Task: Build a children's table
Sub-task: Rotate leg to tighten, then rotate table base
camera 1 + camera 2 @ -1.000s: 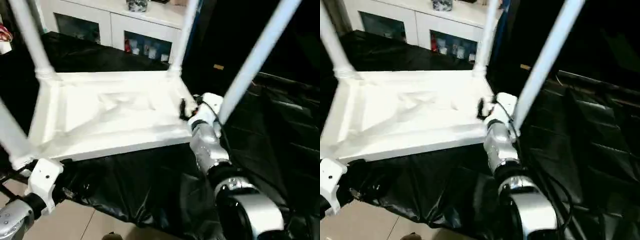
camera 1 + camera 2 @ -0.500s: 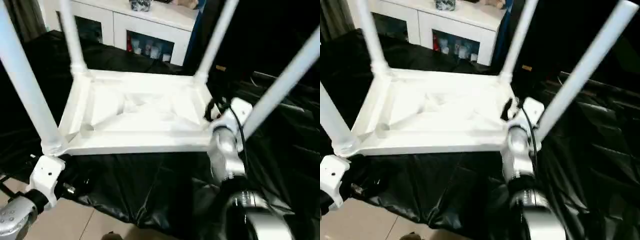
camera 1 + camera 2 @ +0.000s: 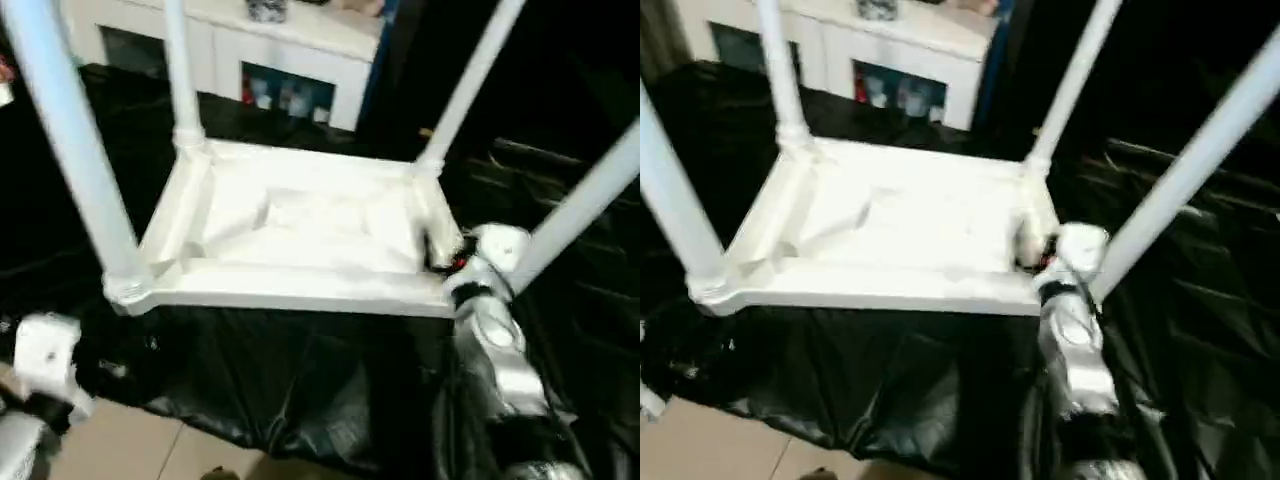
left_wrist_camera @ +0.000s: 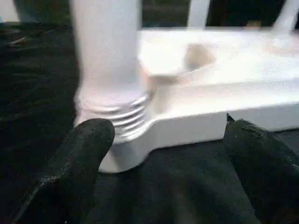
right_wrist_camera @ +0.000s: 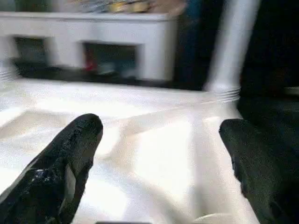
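— Where's the children's table (image 3: pixel 310 235) sitting on your feed?

— Middle of the left eye view, flipped upside down on crinkled, glossy black sheeting (image 3: pixel 300 385). Smooth white plastic, a rectangular rimmed top with rounded corner sockets. Four tapered tubular legs rise out of those corners and run off the top of the frame. I can see the near-left leg (image 3: pixel 75 150) seated in its socket, with ribbed thread rings showing at its base in the left wrist view.

— And the pincers?

— My left pincer (image 4: pixel 168 163) stands spread wide, its matte black fingers (image 4: pixel 81 158) either side of that near-left corner, gripping nothing. My right pincer (image 5: pixel 159 158) is also spread wide and empty, hovering over the underside of the top near the lower-right corner; its silver forearm (image 3: pixel 500 345) comes up from the bottom right.

— Anything behind?

— A white cabinet (image 3: pixel 280 60) with glass doors at the upper left, and pale floor (image 3: pixel 110 450) at the lower left.
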Controlling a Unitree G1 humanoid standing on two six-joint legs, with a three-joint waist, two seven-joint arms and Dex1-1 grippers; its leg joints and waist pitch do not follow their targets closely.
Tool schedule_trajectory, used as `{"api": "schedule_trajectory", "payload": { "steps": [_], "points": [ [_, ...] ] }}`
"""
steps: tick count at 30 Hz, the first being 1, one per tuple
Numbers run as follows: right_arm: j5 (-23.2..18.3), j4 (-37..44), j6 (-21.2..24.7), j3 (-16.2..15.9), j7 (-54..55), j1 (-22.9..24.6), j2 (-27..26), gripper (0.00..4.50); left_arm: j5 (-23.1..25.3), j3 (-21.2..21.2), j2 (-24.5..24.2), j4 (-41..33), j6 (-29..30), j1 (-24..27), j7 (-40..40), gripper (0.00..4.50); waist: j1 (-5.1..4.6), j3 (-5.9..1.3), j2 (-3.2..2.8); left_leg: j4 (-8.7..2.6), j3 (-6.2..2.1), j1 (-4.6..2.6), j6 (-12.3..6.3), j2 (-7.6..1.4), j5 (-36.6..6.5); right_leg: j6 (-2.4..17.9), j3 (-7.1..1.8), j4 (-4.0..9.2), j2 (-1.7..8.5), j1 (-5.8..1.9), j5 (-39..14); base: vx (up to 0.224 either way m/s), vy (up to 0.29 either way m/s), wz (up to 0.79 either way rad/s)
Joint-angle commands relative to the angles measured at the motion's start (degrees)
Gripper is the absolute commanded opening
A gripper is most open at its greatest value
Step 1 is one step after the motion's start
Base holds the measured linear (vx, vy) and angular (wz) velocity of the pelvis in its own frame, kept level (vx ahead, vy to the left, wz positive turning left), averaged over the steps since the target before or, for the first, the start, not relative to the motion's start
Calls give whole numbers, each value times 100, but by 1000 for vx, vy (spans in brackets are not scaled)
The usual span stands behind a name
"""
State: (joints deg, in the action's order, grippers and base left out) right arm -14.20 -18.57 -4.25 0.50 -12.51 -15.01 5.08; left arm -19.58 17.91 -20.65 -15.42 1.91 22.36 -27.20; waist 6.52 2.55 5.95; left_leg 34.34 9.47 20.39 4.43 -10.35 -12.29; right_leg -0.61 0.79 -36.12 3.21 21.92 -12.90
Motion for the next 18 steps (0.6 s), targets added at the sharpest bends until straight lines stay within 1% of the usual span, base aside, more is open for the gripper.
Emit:
{"api": "schedule_trajectory", "payload": {
  "steps": [1,2,3,4,5,6,7,8,9,10,11,12,13,14,15,16,17,18],
  "points": [
    [-141,435,328,-304,-588,219,253,450,-124,-29,256,-350,-243,172,99,446,-4,-199,-144,-551,-93,-25,24,-267,-1745,619,-206,449,348,-129,-772,0,0,0],
    [-144,465,353,-328,-617,240,270,450,-101,-26,281,-351,-273,174,134,446,8,-178,-149,-551,-85,-25,28,-283,-1744,603,-216,472,358,-113,-851,0,0,0],
    [-152,545,419,-390,-692,293,316,450,-41,-16,346,-353,-353,180,226,446,-2,-173,-123,-550,-79,-22,24,-274,-1770,591,-219,480,357,-105,-947,0,0,0],
    [-172,682,535,-464,-811,373,375,450,-13,31,446,-338,-463,143,335,446,7,-181,-111,-548,-80,-31,27,-269,-1764,542,-220,493,351,-108,-1069,0,0,0],
    [-172,682,535,-464,-811,373,375,450,-13,31,446,-338,-463,143,335,446,7,-174,-119,-549,-85,-34,35,-271,-1780,507,-224,498,352,-102,-1140,0,0,0],
    [-189,800,639,-520,-907,438,425,450,8,104,527,-322,-570,80,453,446,5,-163,-130,-557,-86,-38,47,-270,-1838,501,-222,507,351,-86,-1230,0,0,0],
    [-219,979,826,-593,-1043,527,519,450,-13,213,580,-297,-640,-7,548,446,8,-165,-94,-554,-90,-41,62,-272,-1874,465,-220,522,349,-90,-1326,0,0,0],
    [-233,1116,982,-646,-1134,595,596,450,-13,303,594,-276,-674,-98,625,446,29,-172,-117,-555,-96,-59,77,-277,-1855,456,-222,515,351,-81,-1279,0,0,0],
    [-212,1220,1123,-694,-1174,643,668,450,-39,377,583,-259,-668,-186,673,446,33,-169,-128,-556,-101,-59,79,-270,-1841,436,-219,506,336,-87,-1196,0,0,0],
    [-212,1220,1123,-694,-1174,643,668,450,-39,377,583,-259,-668,-186,673,446,30,-163,-121,-563,-103,-50,83,-269,-1853,435,-215,510,337,-90,-1194,0,0,0],
    [-156,1319,1291,-739,-1216,688,754,450,-99,431,554,-250,-616,-272,692,446,24,-171,-111,-561,-107,-45,108,-264,-1858,433,-212,504,351,-96,-1220,0,0,0],
    [-77,1416,1451,-796,-1258,735,863,450,-143,471,522,-244,-574,-360,707,446,28,-171,-126,-564,-111,-52,124,-264,-1858,425,-211,504,348,-93,-1235,0,0,0],
    [-55,1445,1507,-810,-1263,751,898,450,-160,481,505,-235,-552,-396,710,446,32,-176,-118,-554,-107,-61,146,-262,-1828,424,-210,500,338,-89,-1174,0,0,0],
    [30,1652,1876,-886,-1329,849,1127,450,-244,519,381,-120,-436,-647,719,446,26,-181,-171,-555,-111,-54,177,-254,-1798,433,-209,490,336,-100,-1076,0,0,0],
    [30,1652,1876,-886,-1329,849,1127,450,-244,519,381,-120,-436,-647,719,446,38,-179,-149,-545,-101,-74,175,-242,-1790,397,-207,500,315,-97,-1064,0,0,0],
    [41,1736,2018,-909,-1362,885,1213,450,-267,521,325,-50,-404,-751,718,446,45,-186,-156,-538,-103,-73,160,-242,-1735,424,-213,479,330,-95,-941,0,0,0],
    [59,1840,2188,-943,-1432,924,1326,450,-261,511,263,54,-383,-861,707,446,51,-196,-185,-540,-109,-64,174,-241,-1684,447,-204,470,341,-111,-907,0,0,0],
    [96,1953,2335,-999,-1545,969,1484,450,-253,491,200,166,-344,-984,684,446,34,-196,-195,-538,-111,-64,191,-245,-1659,477,-201,465,337,-112,-852,0,0,0]
  ]
}}
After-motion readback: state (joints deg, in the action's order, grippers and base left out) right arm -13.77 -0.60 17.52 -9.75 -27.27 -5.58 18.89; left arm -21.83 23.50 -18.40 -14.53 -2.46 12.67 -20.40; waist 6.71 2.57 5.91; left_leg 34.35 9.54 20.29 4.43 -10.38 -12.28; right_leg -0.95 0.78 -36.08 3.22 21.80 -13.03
